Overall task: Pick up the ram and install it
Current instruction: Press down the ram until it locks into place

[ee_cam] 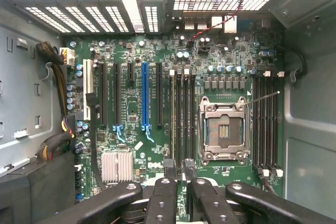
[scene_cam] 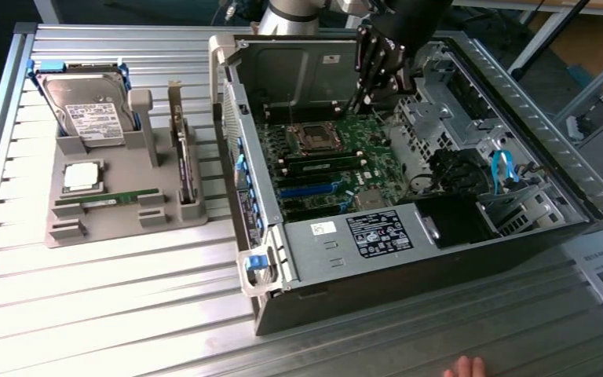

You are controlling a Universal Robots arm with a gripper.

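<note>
A slim green ram stick (scene_cam: 107,200) lay flat in a grey moulded holder (scene_cam: 113,226), cradled for picking, at nine o'clock of the green motherboard (scene_cam: 323,145). The black hand (scene_cam: 373,94) hung over the board's twelve o'clock edge; whether it gripped anything I could not tell. The wrist view faced the long black memory slots (ee_cam: 184,119) squarely, where the exterior view caught them aslant.

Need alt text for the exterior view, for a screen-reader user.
The arm's gripper hangs over the motherboard of an open computer case. On the exterior view's left, a grey tray holds a hard drive, a processor chip, a ram stick and an upright card.
</note>
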